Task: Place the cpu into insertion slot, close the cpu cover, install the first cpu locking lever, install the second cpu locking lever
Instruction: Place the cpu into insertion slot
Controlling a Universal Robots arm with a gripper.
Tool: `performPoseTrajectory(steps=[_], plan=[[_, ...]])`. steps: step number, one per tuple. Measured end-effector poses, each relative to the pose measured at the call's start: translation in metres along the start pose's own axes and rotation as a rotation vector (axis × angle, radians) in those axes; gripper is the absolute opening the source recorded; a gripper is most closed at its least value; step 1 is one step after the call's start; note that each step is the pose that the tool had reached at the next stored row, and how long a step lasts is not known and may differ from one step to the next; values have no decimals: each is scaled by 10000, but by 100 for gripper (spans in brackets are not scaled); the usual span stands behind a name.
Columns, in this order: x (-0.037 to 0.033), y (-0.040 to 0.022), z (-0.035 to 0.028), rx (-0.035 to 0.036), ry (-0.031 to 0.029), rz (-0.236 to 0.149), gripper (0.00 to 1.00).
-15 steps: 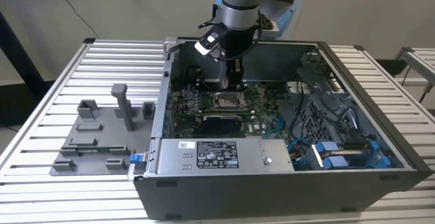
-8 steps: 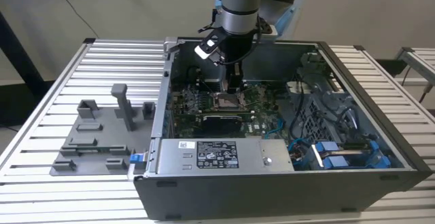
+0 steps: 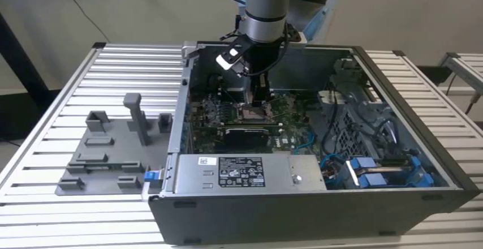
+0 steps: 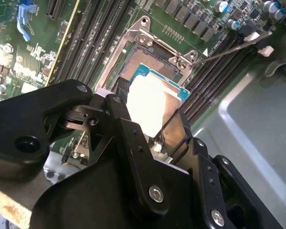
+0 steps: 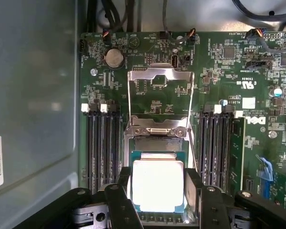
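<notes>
Gripper [image 5: 158, 183] is hovering right over the insertion slot [image 5: 155, 143], with its fingers [image 5: 190, 186] pinching the cpu [image 5: 157, 191] by two opposite edges. The chip is hanging just above the socket, and I'm guessing it's not seated yet. In the exterior view all this is happening at about 12 o'clock from the power supply [image 3: 241, 172]. The cpu cover [image 5: 159, 83] is standing flipped open. What's worrying me: in the second wrist view the chip is looking tilted against the slot. If it's going in skewed or off-corner, it's risking bent socket pins or a crooked seat under the cover.
</notes>
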State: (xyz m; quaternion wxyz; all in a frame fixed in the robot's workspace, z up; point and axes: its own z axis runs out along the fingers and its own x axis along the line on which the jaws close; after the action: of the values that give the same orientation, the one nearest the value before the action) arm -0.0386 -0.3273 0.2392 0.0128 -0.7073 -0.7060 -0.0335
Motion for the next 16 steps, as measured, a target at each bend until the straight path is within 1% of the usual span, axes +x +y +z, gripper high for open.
performPoseTrajectory(steps=[6,16], plan=[[-7,-3,110,-4,1,1,54],[-11,-5,177,-6,0,2,54]])
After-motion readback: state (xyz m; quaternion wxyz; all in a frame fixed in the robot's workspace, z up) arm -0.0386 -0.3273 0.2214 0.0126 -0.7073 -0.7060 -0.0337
